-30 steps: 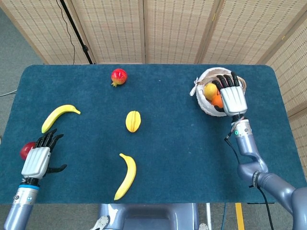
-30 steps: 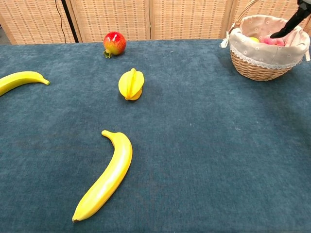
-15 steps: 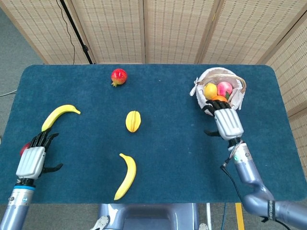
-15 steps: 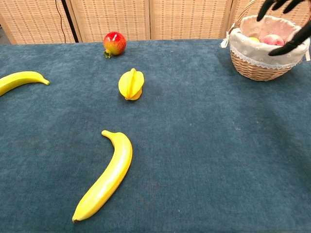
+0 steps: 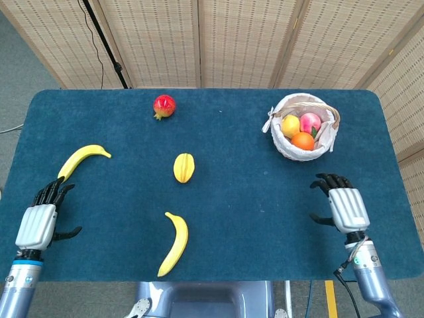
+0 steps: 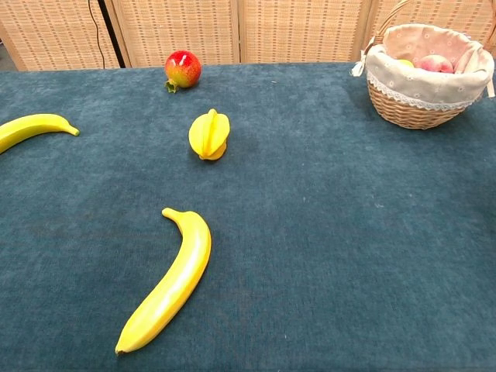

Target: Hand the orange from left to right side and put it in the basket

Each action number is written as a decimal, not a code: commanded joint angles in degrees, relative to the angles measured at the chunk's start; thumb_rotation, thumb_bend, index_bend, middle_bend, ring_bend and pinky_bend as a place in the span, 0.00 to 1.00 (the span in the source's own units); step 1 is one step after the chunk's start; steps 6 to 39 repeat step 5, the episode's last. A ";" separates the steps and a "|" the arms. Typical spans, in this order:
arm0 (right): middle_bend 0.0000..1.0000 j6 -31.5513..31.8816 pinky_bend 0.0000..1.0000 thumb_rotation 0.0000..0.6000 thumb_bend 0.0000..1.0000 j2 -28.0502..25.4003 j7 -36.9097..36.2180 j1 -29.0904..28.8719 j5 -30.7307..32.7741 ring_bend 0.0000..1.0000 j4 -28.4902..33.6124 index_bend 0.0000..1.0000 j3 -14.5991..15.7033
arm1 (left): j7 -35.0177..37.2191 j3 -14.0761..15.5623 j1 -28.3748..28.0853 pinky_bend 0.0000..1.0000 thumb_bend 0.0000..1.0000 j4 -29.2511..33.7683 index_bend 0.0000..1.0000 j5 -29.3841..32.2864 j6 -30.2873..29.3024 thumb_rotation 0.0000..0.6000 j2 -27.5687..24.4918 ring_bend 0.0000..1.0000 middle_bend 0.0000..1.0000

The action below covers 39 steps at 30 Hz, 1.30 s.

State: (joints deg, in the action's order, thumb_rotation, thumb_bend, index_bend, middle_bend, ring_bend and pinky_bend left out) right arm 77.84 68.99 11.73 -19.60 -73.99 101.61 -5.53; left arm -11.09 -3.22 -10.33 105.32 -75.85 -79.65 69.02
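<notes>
— Blue cloth table (image 5: 252, 218), wicker screens behind; where's the orange (image 5: 303, 140)?

— Sitting in the basket (image 5: 285, 147) at the far right, touching a yellow fruit (image 5: 290, 125) and a pink one (image 5: 309, 122); nothing holds it.

— And the hands?

— Right hand (image 5: 346, 209) near the table's right edge, well short of the basket, fingers spread and empty; left hand (image 5: 38, 224) at the left edge, fingers apart, empty too, just below a banana (image 5: 79, 160).
</notes>
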 commanded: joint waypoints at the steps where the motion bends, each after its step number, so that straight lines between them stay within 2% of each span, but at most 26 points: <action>1: 0.24 3.46 0.20 1.00 0.00 2.47 -2.86 2.96 -2.43 0.20 -5.16 0.37 1.27 | -0.32 0.05 0.06 0.09 0.11 0.01 0.16 -0.03 -0.04 1.00 0.13 0.02 0.04; 5: 0.24 3.91 0.20 1.00 0.00 4.14 -4.72 3.34 -2.68 0.20 -8.47 0.37 0.25 | -1.09 0.32 0.35 0.09 0.11 0.25 0.16 -0.33 -0.38 1.00 0.33 0.02 0.04; 39: 0.24 3.91 0.20 1.00 0.00 4.14 -4.72 3.34 -2.68 0.20 -8.47 0.37 0.25 | -1.09 0.32 0.35 0.09 0.11 0.25 0.16 -0.33 -0.38 1.00 0.33 0.02 0.04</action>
